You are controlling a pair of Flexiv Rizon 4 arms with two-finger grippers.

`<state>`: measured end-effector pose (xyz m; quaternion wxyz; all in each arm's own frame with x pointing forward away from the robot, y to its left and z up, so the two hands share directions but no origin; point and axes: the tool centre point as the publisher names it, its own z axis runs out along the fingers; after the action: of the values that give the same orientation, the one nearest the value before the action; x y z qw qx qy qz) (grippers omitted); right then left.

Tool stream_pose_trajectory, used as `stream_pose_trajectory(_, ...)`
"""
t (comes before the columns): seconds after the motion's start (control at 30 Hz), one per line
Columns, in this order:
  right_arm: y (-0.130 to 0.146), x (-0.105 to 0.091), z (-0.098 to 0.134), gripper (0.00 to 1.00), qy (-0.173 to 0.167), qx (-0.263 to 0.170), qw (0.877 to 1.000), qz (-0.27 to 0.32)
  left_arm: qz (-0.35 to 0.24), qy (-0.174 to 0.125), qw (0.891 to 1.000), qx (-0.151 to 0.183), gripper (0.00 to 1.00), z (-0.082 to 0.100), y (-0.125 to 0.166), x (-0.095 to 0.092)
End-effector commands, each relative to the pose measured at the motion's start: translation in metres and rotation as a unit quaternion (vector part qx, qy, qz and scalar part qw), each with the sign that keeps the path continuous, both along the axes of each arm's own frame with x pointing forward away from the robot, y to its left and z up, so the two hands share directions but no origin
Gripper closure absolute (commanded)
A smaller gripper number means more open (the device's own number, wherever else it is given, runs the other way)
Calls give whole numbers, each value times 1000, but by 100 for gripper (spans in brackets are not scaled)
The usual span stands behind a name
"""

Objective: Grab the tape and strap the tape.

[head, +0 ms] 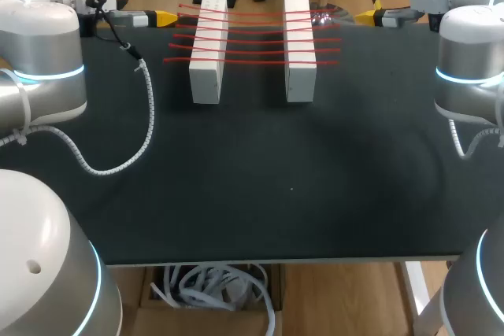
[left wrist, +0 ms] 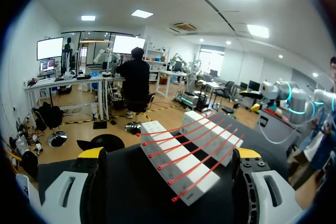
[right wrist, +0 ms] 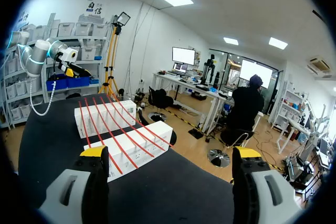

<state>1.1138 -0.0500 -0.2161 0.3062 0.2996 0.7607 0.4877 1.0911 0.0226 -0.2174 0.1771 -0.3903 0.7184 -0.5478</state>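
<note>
Tape [head: 253, 52] lies as six thin red strips, side by side, at the far part of the dark surface [head: 252, 194]. Each strip rests on top of the white block nearer my left arm [head: 209, 49] and the white block nearer my right arm [head: 300, 49]. Its middle spans the gap between them and its ends jut past their outer sides.

I judge the strips light and springy, and narrow enough to slip or twist in a grip. They are probably loose on the blocks, though from these views I cannot tell whether anything fastens them. The jutting ends look like the best place to take hold, since there is free air under them on each side.

The left pincer [head: 167, 17] sits at the far left corner, low and level, pointing across at the strip ends. It is released, spread wide with nothing in it. The right pincer [head: 364, 16] mirrors it at the far right corner, also released and empty. Both stand clear of the blocks.
</note>
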Motion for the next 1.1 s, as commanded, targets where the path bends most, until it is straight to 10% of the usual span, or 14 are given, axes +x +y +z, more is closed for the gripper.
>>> stream_pose_trajectory(0.03, 0, 0, 0, 0, 0, 0, 1000, 0, 0, 0, 1000, 0, 0, 0, 0, 0)
stream_pose_trajectory(0.57, 0, 0, 0, 0, 0, 0, 1000, 0, -3, -1, 1000, 1, 0, 0, 0, 0)
stream_pose_trajectory(1.1, 0, 0, 0, 0, 0, 0, 1000, 0, -209, -111, 972, 2, 0, -5, 3, -31)
